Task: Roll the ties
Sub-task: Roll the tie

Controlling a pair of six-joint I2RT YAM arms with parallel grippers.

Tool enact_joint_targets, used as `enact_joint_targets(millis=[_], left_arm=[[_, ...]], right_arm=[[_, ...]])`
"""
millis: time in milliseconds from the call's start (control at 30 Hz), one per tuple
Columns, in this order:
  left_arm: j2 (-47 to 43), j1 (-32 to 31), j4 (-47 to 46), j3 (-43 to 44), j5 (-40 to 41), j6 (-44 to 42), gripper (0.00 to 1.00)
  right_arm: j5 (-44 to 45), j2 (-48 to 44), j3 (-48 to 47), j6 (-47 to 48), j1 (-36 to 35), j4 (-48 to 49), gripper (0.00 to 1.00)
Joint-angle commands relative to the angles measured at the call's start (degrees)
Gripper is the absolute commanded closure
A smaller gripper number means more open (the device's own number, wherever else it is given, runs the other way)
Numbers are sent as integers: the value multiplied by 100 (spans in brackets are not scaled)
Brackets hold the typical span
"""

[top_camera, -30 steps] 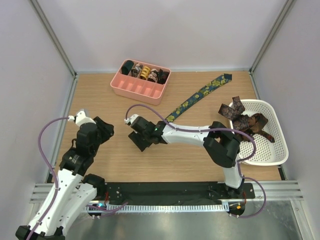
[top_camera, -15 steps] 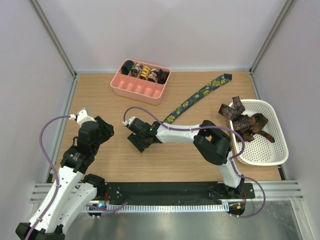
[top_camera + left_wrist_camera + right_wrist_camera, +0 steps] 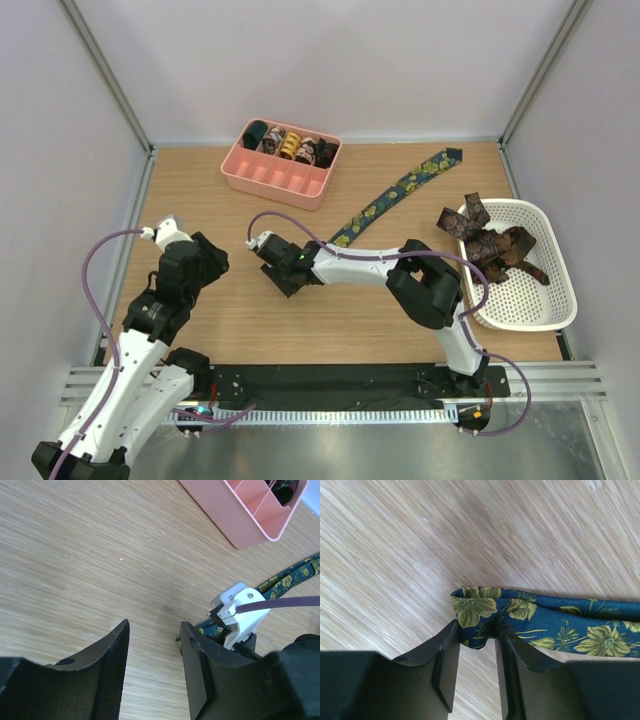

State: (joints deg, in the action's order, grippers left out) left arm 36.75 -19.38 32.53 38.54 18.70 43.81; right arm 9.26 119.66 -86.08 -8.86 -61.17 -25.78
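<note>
A navy tie with yellow-green flowers (image 3: 400, 188) lies flat on the table, running from the back right toward the middle. My right gripper (image 3: 284, 274) sits low at the tie's near end. In the right wrist view the folded tip of the tie (image 3: 480, 612) lies between the closing fingers of that gripper (image 3: 476, 645). My left gripper (image 3: 207, 262) hovers to the left, open and empty; its view shows bare wood between its fingers (image 3: 114, 670). Several rolled ties (image 3: 290, 146) sit in the pink tray (image 3: 262, 180). Brown ties (image 3: 495, 243) are heaped in the white basket (image 3: 545, 315).
The pink tray stands at the back centre and also shows in the left wrist view (image 3: 250, 527). The white basket is at the right edge. The right arm's purple cable (image 3: 330, 240) loops over the tie. Metal frame posts bound the table.
The right arm's elbow swung left and its gripper came down slightly at the tie's end. The left gripper stayed at about the same height.
</note>
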Motion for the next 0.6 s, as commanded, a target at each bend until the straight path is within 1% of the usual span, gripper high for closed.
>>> enact_joint_targets(millis=[0, 33, 100, 133, 167, 267, 300, 333, 367, 400, 433, 467, 567], left_arm=[[25, 39, -45, 145, 81, -127, 53], [16, 30, -54, 136, 64, -127, 53], [60, 30, -115, 101, 3, -171, 52], [86, 39, -168, 83, -94, -197, 51], [121, 30, -273, 57, -155, -215, 51], [314, 30, -667, -127, -594, -364, 50], [454, 30, -852, -285, -830, -460, 48], [525, 30, -1054, -364, -1050, -601, 45], [630, 39, -1413, -444, -1488, -663, 43], [823, 39, -1608, -575, -1727, -750, 39], [955, 39, -1784, -646, -1912, -925, 37], [1044, 39, -2090, -699, -2236, -979, 36], [1387, 30, -2592, -892, -2642, -1304, 33]], right_arm=[[41, 225, -137, 34, 8, -208, 66], [6, 225, -137, 25, 26, -199, 72], [-230, 190, -119, 34, 61, -130, 77], [-318, 172, -93, 16, 87, -94, 83], [-415, 129, -67, 25, 131, -50, 85], [-855, -73, 117, 16, 315, 187, 85], [-1186, -126, 196, -10, 385, 370, 85], [-1616, -266, 354, -36, 456, 476, 85], [-1881, -328, 460, -132, 552, 608, 85], [-2101, -398, 644, -177, 727, 853, 85], [-2538, -521, 741, -247, 807, 977, 85], [-2734, -574, 838, -369, 886, 1109, 85], [-3393, -715, 1155, -581, 1185, 1575, 84]])
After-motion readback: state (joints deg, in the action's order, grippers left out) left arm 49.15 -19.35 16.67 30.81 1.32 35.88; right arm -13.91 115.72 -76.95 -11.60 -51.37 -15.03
